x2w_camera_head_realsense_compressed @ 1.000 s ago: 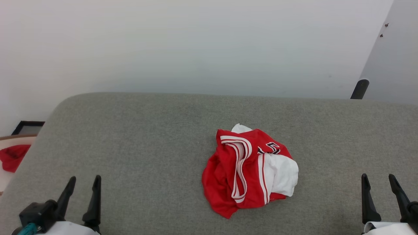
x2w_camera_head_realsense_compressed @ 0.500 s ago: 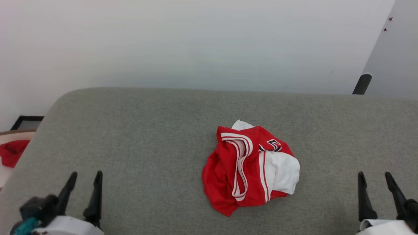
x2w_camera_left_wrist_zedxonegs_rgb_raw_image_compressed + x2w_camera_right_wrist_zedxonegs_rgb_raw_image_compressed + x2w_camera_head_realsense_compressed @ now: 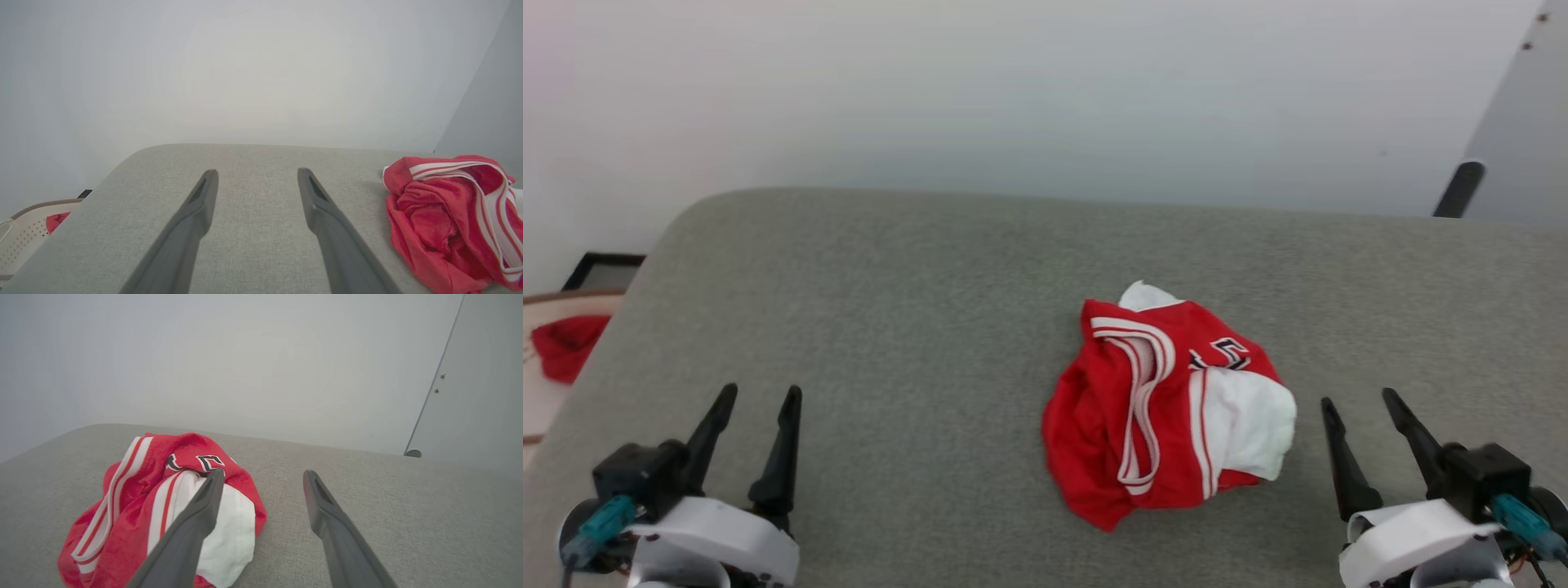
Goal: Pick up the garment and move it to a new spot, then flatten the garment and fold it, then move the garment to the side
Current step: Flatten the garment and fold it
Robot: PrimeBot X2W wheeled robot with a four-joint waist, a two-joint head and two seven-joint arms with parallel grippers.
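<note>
The garment lies crumpled in a heap near the middle of the grey padded surface: red cloth, a white sleeve, striped trim, part of a black number. It also shows as the garment at the right of the left wrist view and as the garment at the left of the right wrist view. My left gripper stands open at the lower left, far from the heap. My right gripper is open just right of the white sleeve, nothing between its fingers.
A pale perforated basket with a small red cloth scrap sits past the surface's left edge. A dark post stands at the back right by the wall. Bare grey surface stretches left of and behind the heap.
The head camera has shifted, so the whole scene sits differently. Both grippers have come further up into view, the right one closer to the garment's white sleeve. The garment lies as before.
</note>
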